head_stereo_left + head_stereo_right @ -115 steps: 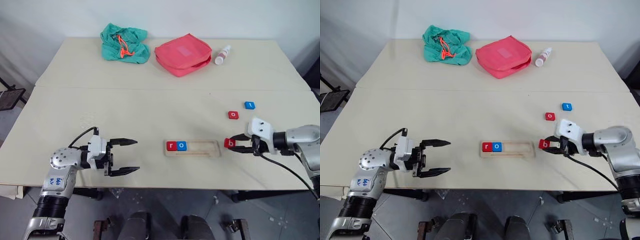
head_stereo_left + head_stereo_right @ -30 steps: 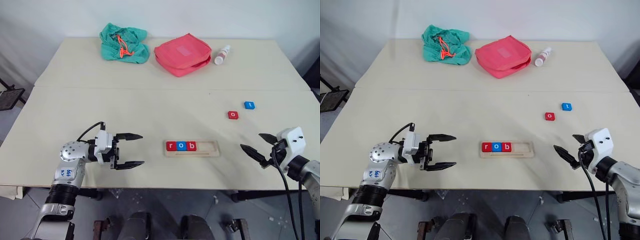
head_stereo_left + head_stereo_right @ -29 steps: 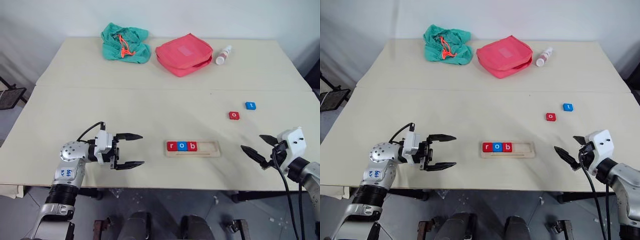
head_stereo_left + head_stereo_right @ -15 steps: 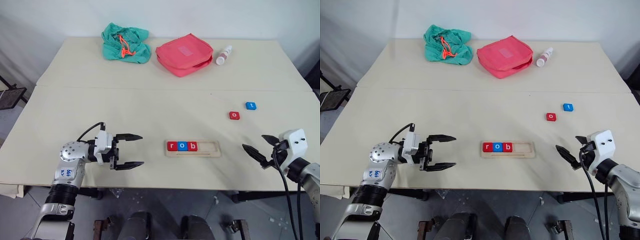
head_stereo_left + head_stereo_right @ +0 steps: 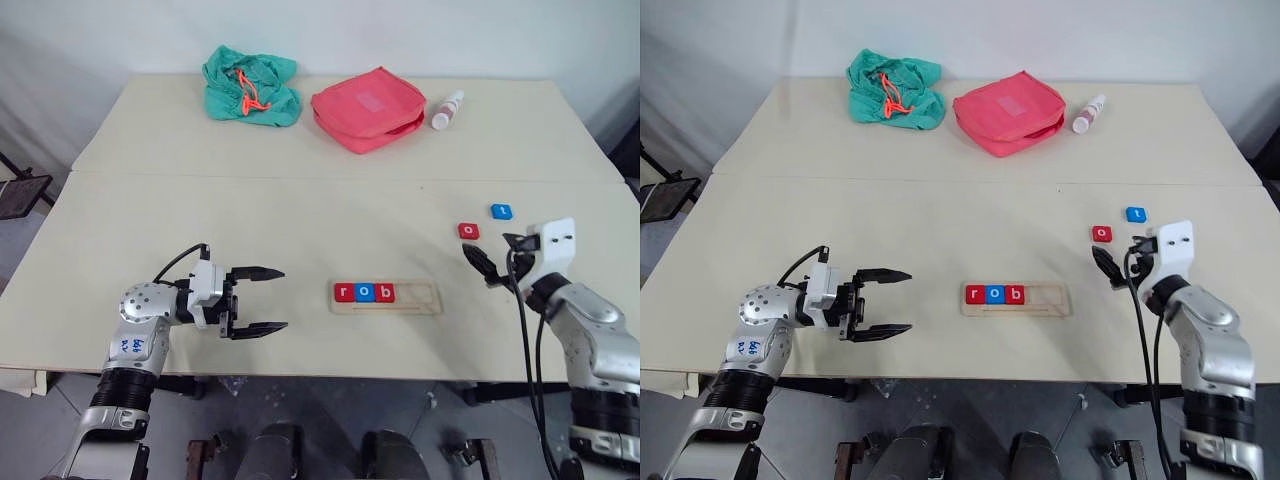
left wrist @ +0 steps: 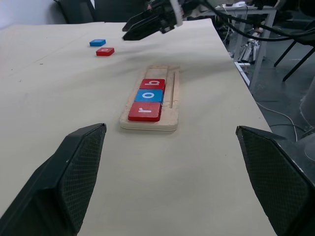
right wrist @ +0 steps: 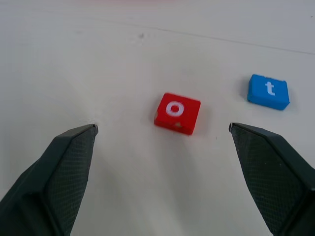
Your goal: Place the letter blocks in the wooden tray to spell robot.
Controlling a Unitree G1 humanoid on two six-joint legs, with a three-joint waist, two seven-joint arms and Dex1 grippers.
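Observation:
The wooden tray (image 5: 421,297) lies near the table's front middle. In its left part sit a red r block (image 5: 343,292), a blue o block (image 5: 363,292) and a red b block (image 5: 384,292). A loose red o block (image 7: 177,112) and a blue t block (image 7: 268,91) lie to the right, farther back. My right gripper (image 5: 490,258) is open just short of the red o block, which lies ahead between its fingers, not touched. My left gripper (image 5: 284,298) is open and empty, left of the tray and pointing at it.
A green drawstring bag (image 5: 250,85), a red pouch (image 5: 366,108) and a small white bottle (image 5: 446,109) lie along the back of the table. The table's right edge runs close to my right arm.
My right gripper, which earlier held the b block now in the tray, has moved from near the front edge forward to the red o block. The left gripper has stayed still.

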